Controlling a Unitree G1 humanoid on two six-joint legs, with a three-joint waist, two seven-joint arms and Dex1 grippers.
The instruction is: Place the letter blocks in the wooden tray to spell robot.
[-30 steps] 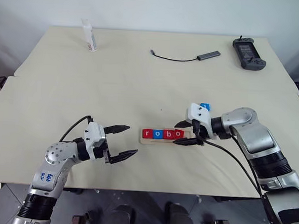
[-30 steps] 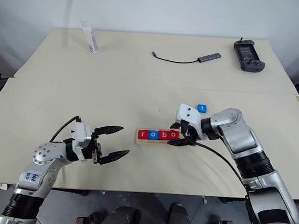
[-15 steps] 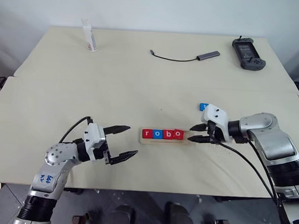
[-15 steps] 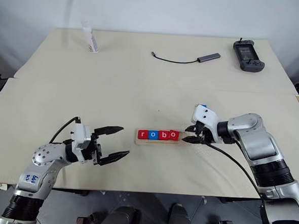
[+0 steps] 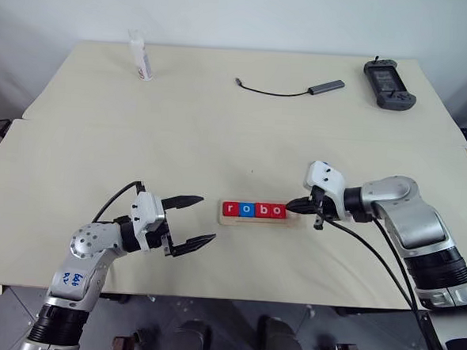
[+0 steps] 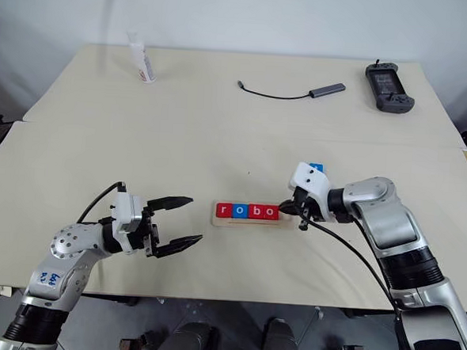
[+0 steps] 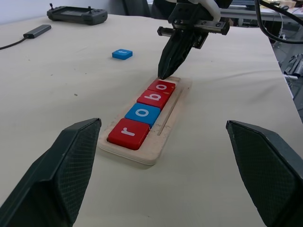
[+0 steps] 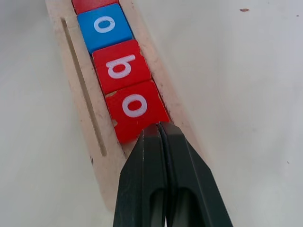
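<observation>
The wooden tray (image 5: 293,220) lies near the table's front middle. It holds a row of letter blocks: red r (image 5: 231,209), blue o (image 5: 246,210), red b (image 5: 261,210) and red o (image 5: 276,210). My right gripper (image 5: 290,204) is shut, and its joined tips rest on the tray's free right end, against the edge of the last red o (image 8: 135,106). The blue t block (image 7: 122,54) lies on the table just beyond that gripper. My left gripper (image 5: 208,219) hangs open and empty to the left of the tray, pointing at it.
A white bottle (image 5: 139,56) stands at the back left. A dark cable with adapter (image 5: 290,90) lies at the back middle, and a black controller (image 5: 389,76) sits at the back right corner. The table's front edge runs close below both grippers.
My right gripper drew back right, open, from around the last red o, then returned to the tray's end and shut. That block, tilted half a second ago, now lies flush. The left arm kept still.
</observation>
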